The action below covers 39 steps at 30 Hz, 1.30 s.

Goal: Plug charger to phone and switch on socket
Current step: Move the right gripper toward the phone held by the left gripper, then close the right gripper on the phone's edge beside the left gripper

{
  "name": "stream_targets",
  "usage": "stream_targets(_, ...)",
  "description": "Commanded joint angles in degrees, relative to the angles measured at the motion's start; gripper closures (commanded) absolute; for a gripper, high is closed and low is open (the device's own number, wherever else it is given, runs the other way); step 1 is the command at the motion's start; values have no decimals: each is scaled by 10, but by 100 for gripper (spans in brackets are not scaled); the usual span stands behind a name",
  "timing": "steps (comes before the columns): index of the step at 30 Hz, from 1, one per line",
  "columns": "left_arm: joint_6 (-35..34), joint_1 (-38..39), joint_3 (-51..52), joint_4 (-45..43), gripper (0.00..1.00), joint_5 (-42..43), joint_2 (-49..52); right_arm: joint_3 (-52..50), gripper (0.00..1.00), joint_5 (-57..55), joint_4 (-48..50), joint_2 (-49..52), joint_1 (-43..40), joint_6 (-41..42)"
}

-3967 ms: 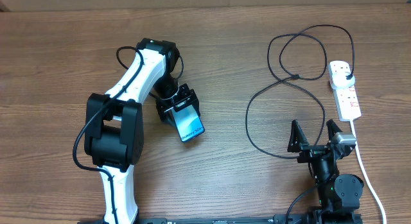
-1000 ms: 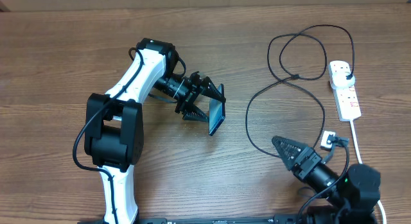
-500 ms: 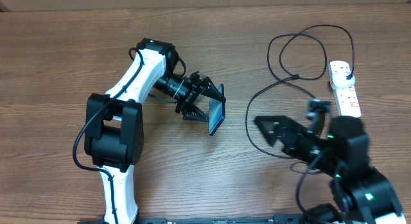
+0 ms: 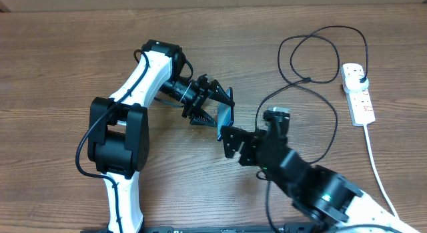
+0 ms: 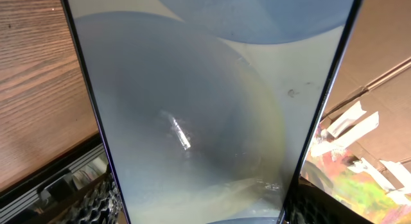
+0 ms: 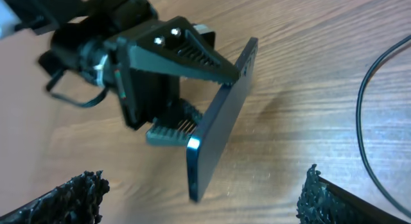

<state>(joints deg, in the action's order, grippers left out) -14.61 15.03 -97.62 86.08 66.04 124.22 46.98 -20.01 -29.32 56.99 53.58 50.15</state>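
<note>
My left gripper (image 4: 215, 107) is shut on the phone (image 4: 225, 119) and holds it on edge above the table. The phone's pale screen (image 5: 205, 108) fills the left wrist view, between the left gripper's (image 5: 205, 208) jaws. In the right wrist view the phone (image 6: 221, 121) is edge-on in the left gripper (image 6: 186, 63). My right gripper (image 4: 232, 145) is open and empty just right of the phone's lower end, which is not yet between its jaws (image 6: 200, 189). The charger cable (image 4: 313, 79) loops at right, its white plug (image 4: 360, 76) in the socket (image 4: 358, 94). Its connector tip is hidden.
The socket's thick white cable (image 4: 377, 173) runs down the right side toward the front edge. The right arm's body (image 4: 313, 189) covers the front centre-right of the wooden table (image 4: 53, 73). A charger loop (image 6: 372, 121) lies right of the right gripper.
My right arm has swung from the right front leftward, up to the phone, with its gripper open. The left arm, which lifted and tilted the phone earlier, now holds it still.
</note>
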Motion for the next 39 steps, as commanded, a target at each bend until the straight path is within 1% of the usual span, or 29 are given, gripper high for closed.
stream_targets(1,5,4,-16,2,32,30,5,14,0,-59,24,44,7,9)
stream_targets(6,5,4,-16,-2,32,30,5,14,0,-56,83,111,7,9)
stream_targets(10,5,4,-16,-5,32,30,5,14,0,-52,86,146,7,9)
stream_targets(14,4,3,-16,-7,32,30,5,14,1,-48,96,157,7,9)
stream_targets(16,4,3,-16,-7,32,30,5,14,7,-48,110,157,7,9)
stream_targets(17,4,3,-16,-8,32,30,5,14,11,-48,115,157,7,9)
stream_targets(20,2,3,-16,-9,32,30,5,14,31,-48,130,157,7,12)
stream_targets(21,2,3,-16,-9,32,30,5,14,33,-48,130,158,7,20)
stream_targets(24,3,3,-16,-9,32,30,5,12,33,-48,130,161,7,41)
stream_targets(34,3,3,-16,-9,32,30,5,11,32,-54,148,200,7,41)
stream_targets(38,2,3,-16,-9,32,30,5,11,34,-79,162,211,7,41)
stream_targets(39,2,3,-16,-9,32,30,5,11,36,-85,172,213,7,41)
